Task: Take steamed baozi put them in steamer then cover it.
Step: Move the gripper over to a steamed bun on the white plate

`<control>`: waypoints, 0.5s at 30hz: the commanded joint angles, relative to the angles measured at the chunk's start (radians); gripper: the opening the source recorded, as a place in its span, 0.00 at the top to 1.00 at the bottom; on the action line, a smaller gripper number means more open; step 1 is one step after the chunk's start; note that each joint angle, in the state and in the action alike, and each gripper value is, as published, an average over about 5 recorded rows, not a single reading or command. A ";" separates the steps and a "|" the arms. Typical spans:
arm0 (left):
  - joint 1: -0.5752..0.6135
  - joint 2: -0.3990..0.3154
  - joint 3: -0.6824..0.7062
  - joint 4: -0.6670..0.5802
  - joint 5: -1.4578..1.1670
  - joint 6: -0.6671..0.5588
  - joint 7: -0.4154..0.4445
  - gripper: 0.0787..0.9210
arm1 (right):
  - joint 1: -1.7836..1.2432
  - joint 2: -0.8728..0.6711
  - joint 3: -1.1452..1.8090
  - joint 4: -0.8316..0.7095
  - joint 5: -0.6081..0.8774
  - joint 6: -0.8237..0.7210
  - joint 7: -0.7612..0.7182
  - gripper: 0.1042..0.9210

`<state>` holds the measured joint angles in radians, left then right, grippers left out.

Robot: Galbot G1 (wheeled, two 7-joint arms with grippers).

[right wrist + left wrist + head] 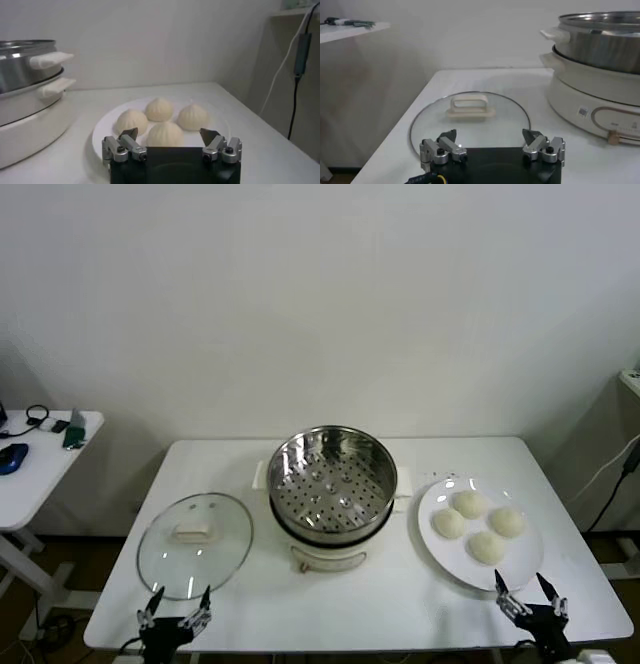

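The steamer (328, 474) is a shiny steel basket with a perforated floor on a cream pot base, mid-table; its inside holds nothing. It also shows as the steamer (605, 45) and the steamer (22, 65) in the wrist views. Several cream-white baozi (478, 526) lie on a white plate (445, 556) to its right, and the wrist view shows the baozi (164, 134) close up. The glass cover (195, 542) with a cream handle lies flat on the left; the cover (470, 112) is just ahead of my left gripper (491, 138). The left gripper (174, 601) hovers open at the front edge. My right gripper (530, 589) is open by the plate's near rim, the right gripper (169, 136) facing the buns.
A white table (230, 474) carries everything; its front edge runs just under both grippers. A side table (40, 469) with small items stands off to the left. A cable (287, 65) hangs at the right, beyond the table's end.
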<state>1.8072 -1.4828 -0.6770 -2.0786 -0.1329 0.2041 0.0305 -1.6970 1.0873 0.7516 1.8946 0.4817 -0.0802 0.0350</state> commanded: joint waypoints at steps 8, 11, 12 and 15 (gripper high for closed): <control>0.006 0.001 0.008 -0.018 0.013 0.001 -0.002 0.12 | 0.599 -0.528 -0.264 -0.270 -0.203 -0.248 -0.357 0.12; 0.010 0.001 0.012 -0.020 0.021 0.001 -0.006 0.12 | 0.723 -0.643 -0.399 -0.342 -0.311 -0.220 -0.540 0.12; 0.012 0.001 0.013 -0.021 0.023 0.000 -0.006 0.12 | 0.761 -0.669 -0.437 -0.362 -0.344 -0.204 -0.594 0.12; 0.017 0.001 0.017 -0.025 0.025 -0.003 -0.005 0.12 | 0.898 -0.732 -0.562 -0.439 -0.438 -0.119 -0.758 0.12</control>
<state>1.8226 -1.4824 -0.6599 -2.1018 -0.1129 0.2022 0.0262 -1.1757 0.6487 0.4746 1.6497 0.2575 -0.2235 -0.3341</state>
